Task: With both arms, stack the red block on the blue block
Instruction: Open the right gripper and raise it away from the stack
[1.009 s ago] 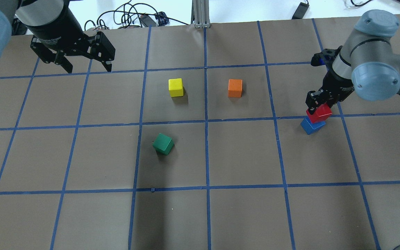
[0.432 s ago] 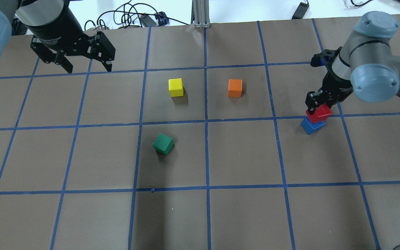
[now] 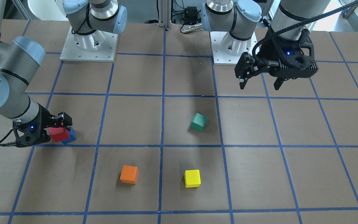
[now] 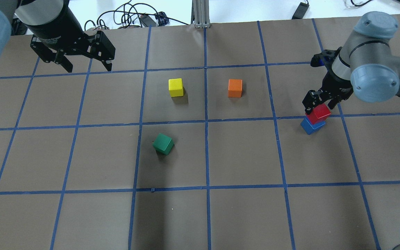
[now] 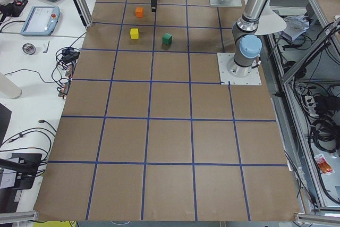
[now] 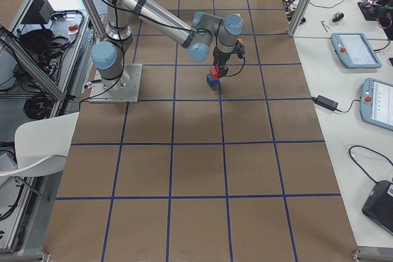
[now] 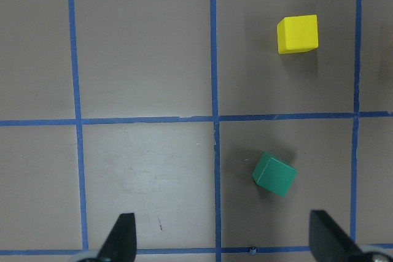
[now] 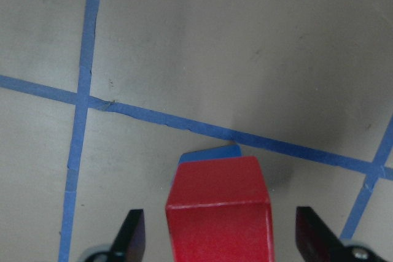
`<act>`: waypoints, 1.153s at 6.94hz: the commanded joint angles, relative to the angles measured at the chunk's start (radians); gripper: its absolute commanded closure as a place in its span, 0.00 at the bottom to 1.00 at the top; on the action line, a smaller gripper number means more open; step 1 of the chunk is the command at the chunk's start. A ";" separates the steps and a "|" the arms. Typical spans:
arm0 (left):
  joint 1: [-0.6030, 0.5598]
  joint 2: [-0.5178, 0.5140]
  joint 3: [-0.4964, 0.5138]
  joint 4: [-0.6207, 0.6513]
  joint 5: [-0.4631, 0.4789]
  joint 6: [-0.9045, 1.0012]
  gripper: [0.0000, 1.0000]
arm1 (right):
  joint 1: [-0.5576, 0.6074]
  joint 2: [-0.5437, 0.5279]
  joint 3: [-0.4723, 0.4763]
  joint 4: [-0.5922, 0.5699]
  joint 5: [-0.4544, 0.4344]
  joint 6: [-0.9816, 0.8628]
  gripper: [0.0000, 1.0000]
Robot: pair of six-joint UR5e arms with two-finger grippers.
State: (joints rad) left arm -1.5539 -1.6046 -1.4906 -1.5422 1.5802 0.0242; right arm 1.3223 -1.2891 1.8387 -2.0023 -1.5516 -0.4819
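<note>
The red block (image 4: 319, 114) sits on top of the blue block (image 4: 311, 126) at the table's right side, slightly offset. My right gripper (image 4: 319, 105) is low around the red block and open. In the right wrist view its fingers (image 8: 132, 237) stand clear of the red block (image 8: 219, 213) on both sides, and a sliver of the blue block (image 8: 212, 151) shows behind it. The stack also shows in the front view, the red block (image 3: 58, 133) in front of the blue block (image 3: 71, 136). My left gripper (image 4: 89, 67) is open and empty, high at the far left.
A yellow block (image 4: 175, 87) and an orange block (image 4: 235, 88) sit mid-table. A green block (image 4: 163, 143) sits turned, nearer the robot. The left wrist view shows the green block (image 7: 274, 174) and the yellow block (image 7: 298, 34) below the left gripper. Blue tape lines grid the brown table.
My right gripper's fingers have spread apart and let go of the red block, which stays on the blue block. The left arm has not moved.
</note>
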 commanded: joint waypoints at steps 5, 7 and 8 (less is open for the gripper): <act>0.000 -0.001 0.001 0.001 -0.002 -0.001 0.00 | 0.003 -0.137 -0.200 0.358 -0.007 0.297 0.00; 0.000 -0.001 0.000 -0.001 -0.002 -0.001 0.00 | 0.015 -0.211 -0.274 0.468 0.013 0.454 0.00; 0.000 -0.001 0.000 0.001 -0.002 -0.001 0.00 | 0.049 -0.235 -0.294 0.500 0.008 0.460 0.00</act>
State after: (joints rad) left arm -1.5539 -1.6061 -1.4903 -1.5423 1.5785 0.0230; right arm 1.3434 -1.4879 1.5783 -1.5553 -1.5451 -0.0579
